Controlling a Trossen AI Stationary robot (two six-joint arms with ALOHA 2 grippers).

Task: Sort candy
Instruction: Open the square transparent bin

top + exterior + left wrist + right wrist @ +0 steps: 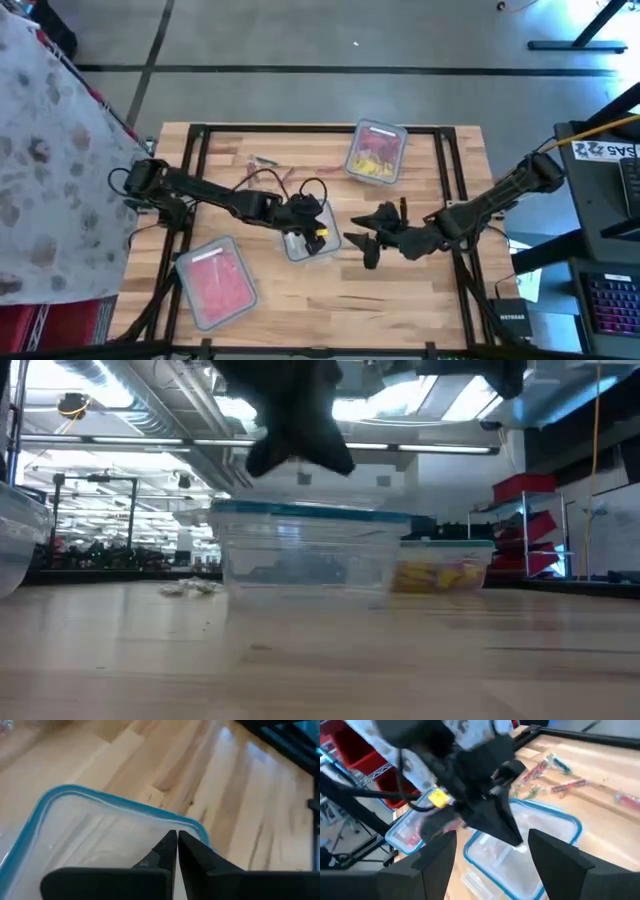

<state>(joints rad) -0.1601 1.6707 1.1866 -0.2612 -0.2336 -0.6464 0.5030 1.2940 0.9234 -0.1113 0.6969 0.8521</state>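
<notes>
A clear container with a blue rim (298, 248) (100, 835) (530, 870) stands at the table's middle, with faint pale pieces on its bottom (300, 570). My left gripper (314, 232) (176, 839) (516, 840) hangs shut, pointing down, with its tips just over the container's inside near one corner. I see nothing between its tips. My right gripper (365, 250) (492, 834) is open, just to the right of that container, and points at it. Loose candy (265, 162) (555, 775) lies on the wood at the far left.
A container of yellow candy (377, 152) (445, 572) stands near the far edge. Another container holding red and pink candy (215, 282) (412, 832) is near the front left. A black frame (300, 130) runs around the tabletop, and bare wood lies front right.
</notes>
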